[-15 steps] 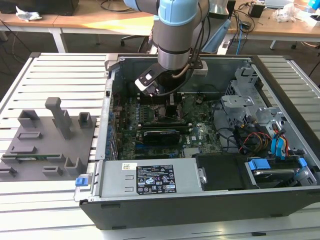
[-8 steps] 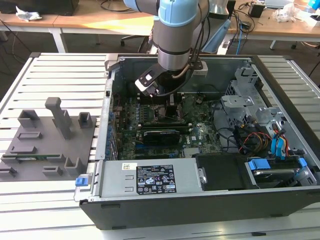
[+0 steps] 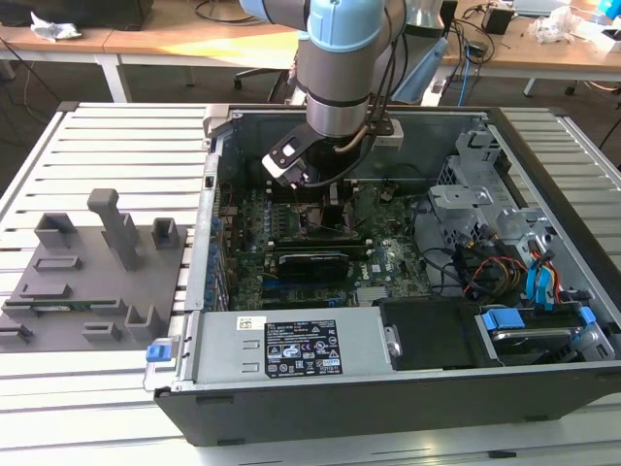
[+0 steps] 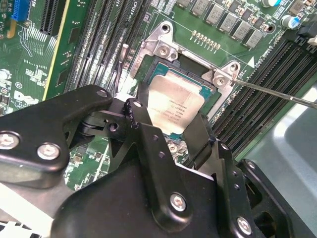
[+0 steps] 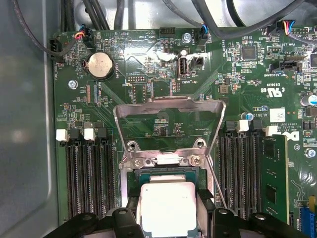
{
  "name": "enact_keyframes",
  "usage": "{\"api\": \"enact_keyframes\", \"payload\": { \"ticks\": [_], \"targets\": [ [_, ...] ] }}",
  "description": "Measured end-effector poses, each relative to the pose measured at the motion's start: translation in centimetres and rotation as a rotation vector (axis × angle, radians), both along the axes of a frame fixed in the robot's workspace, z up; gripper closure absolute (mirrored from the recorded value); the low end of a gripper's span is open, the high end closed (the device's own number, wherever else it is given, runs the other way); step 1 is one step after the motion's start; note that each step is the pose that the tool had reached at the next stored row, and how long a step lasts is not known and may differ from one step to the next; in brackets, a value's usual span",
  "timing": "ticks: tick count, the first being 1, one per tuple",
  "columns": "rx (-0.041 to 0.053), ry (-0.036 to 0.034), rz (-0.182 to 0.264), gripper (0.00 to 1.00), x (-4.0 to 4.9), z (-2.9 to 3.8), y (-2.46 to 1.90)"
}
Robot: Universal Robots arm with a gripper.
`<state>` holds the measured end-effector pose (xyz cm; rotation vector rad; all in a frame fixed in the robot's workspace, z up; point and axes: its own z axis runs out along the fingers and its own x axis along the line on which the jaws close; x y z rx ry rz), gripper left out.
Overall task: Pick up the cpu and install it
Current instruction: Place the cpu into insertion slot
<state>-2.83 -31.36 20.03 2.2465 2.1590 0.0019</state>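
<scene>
Gripper (image 3: 312, 199) is down inside open pc case (image 3: 388, 403), over mobo socket (image 5: 163, 159), load frame (image 5: 168, 102) flipped up. Fingers (image 4: 200, 134) pinch cpu (image 4: 173, 104) on two opposite edges. Cpu is flat, silver top up, at socket opening; can't tell if fully seated. Ram stick (image 5: 273, 178) sits in slot near socket. Grey fixture tray (image 3: 87, 282) lies on table at exterior view's left of case.

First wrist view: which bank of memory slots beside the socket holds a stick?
The bank away from the coin battery: a green memory stick stands in it. The bank nearer the battery is empty; the coin battery marks that side.
</scene>
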Motion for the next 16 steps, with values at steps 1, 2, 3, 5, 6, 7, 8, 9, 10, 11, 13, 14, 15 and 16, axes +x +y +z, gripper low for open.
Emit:
{"api": "enact_keyframes", "payload": {
  "ticks": [1, 2, 3, 5, 6, 7, 8, 9, 10, 11, 13, 14, 15, 16],
  "targets": [
    [-0.0001, -0.0001, 0.000, 0.47, 0.01, 0.00, 0.00],
    [-0.0001, -0.0001, 0.000, 0.47, 0.02, 0.00, 0.00],
    [-0.0001, 0.0000, 0.000, 0.47, 0.02, -0.01, 0.00],
    [-0.0002, 0.0001, 0.000, 0.47, 0.02, -0.02, 0.00],
    [-0.0001, 0.0000, 0.000, 0.47, 0.02, -0.02, 0.00],
    [-0.0002, 0.0001, 0.000, 0.47, 0.02, -0.03, 0.00],
    [0.0001, -0.0001, 0.000, 0.47, 0.02, -0.04, 0.00],
    [0.0001, -0.0001, 0.000, 0.45, 0.03, -0.05, 0.00],
    [0.0000, -0.0001, 0.000, 0.45, 0.02, -0.05, 0.00],
    [0.0000, 0.0000, 0.000, 0.39, 0.02, -0.05, 0.00],
    [-0.0001, 0.0000, 0.000, 0.39, 0.02, -0.03, 0.00],
    [0.0002, -0.0002, 0.000, 0.39, 0.03, 0.20, 0.00],
    [-0.0001, 0.0000, 0.000, 0.39, 0.02, 0.46, 0.00],
    [0.0001, -0.0001, 0.000, 0.39, 0.02, 1.34, 0.00]
  ]
}}
